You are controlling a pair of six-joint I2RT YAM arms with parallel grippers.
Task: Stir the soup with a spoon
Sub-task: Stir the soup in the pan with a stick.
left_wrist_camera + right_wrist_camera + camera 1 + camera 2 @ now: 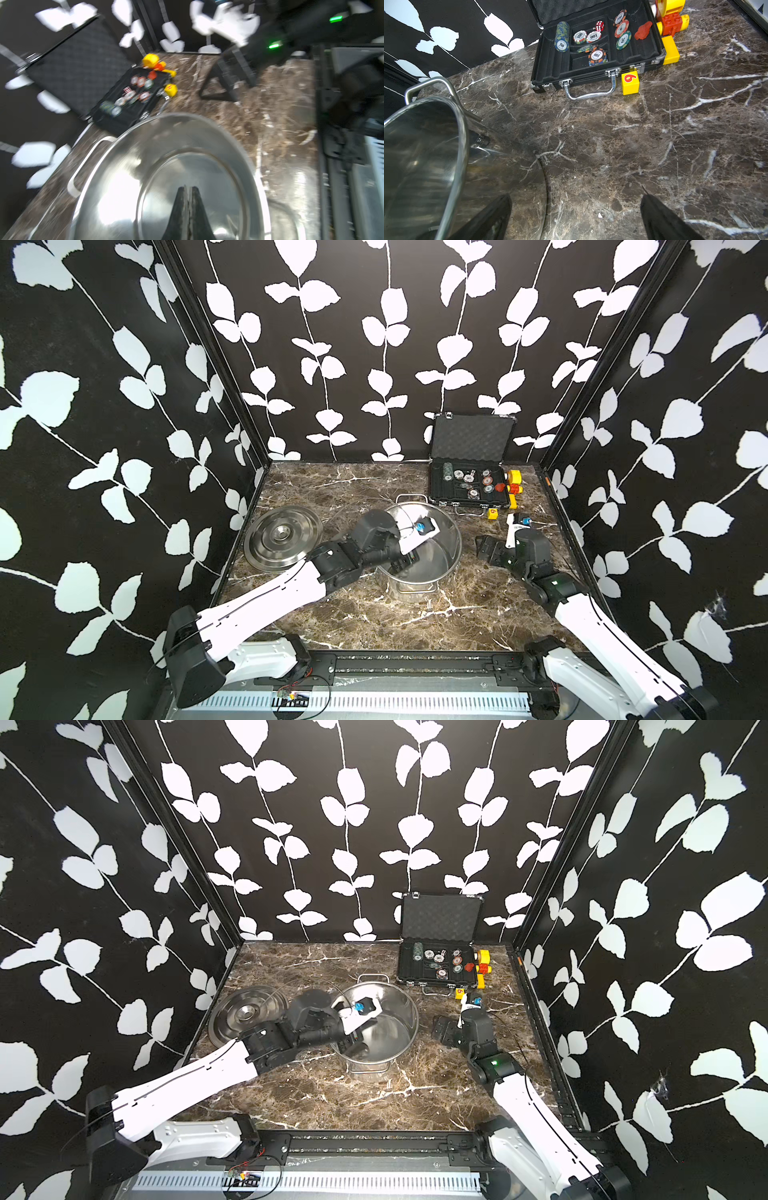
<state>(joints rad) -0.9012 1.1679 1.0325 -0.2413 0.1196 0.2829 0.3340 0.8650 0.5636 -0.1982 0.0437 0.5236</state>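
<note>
The soup is a large shiny steel stockpot (pixel 438 558) (pixel 401 1029) with wire loop handles, standing mid-table; no liquid shows inside. My left gripper (pixel 405 566) (pixel 357 1046) is held above it. The blurred left wrist view shows this gripper (pixel 188 188) shut above the pot's bare bottom (pixel 124 187), with only a thin pale line between the pads. The spoon shows in no view. My right gripper (pixel 488 549) (pixel 444 1029) hovers over the table to the right of the pot. In its wrist view it (pixel 575 199) stands wide open over bare marble beside the pot's wall (pixel 425 155).
The flat steel lid (pixel 282 537) (pixel 247 1015) lies left of the pot. An open black case of poker chips (pixel 469 485) (pixel 591 47) stands at the back right, with a yellow number cube (pixel 492 513) (pixel 630 83) and yellow-red toy blocks (pixel 514 483) (pixel 671 20) beside it.
</note>
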